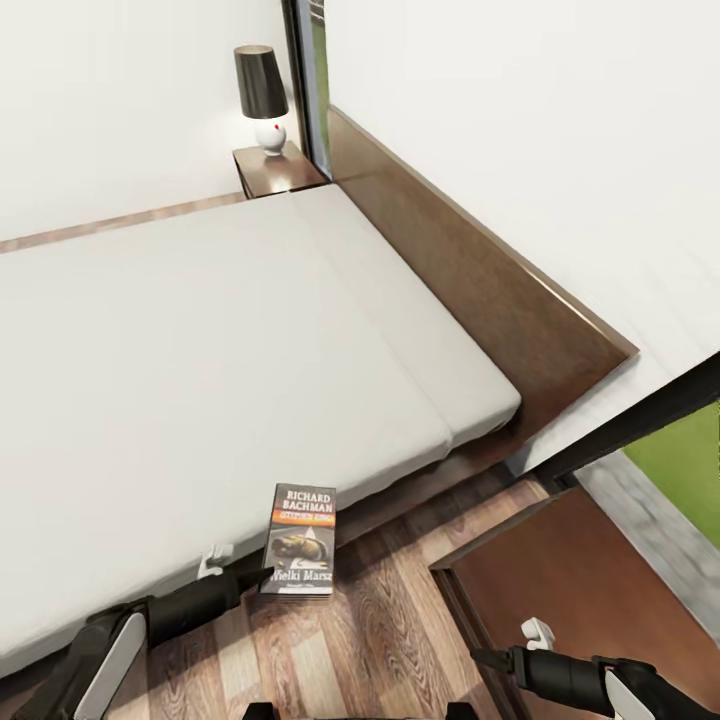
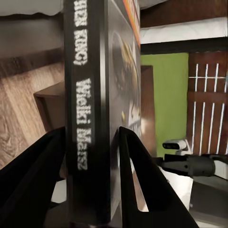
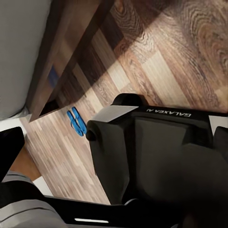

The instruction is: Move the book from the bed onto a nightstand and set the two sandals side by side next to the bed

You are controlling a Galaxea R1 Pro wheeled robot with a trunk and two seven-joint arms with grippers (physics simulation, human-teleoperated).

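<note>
Now left pincer [image 1: 262,577] clamped on the book [image 1: 300,540] beside the bed [image 1: 200,380]; right pincer [image 1: 500,657], opening unclear.

Lettering read on two things
"RICHARD BACHMAN" and "Wielki Marsz" are printed on the book [image 1: 300,541]; "GALAXEA" is read on the robot's body [image 3: 166,114]

A bedroom in a home: large low bed [image 1: 250,340] with grey mattress and dark wood headboard [image 1: 480,270], nightstand [image 1: 275,170] with black-shaded lamp [image 1: 262,95] at 12 o'clock, wood-plank floor [image 1: 380,620], white walls, grass beyond window at 4 o'clock.
</note>
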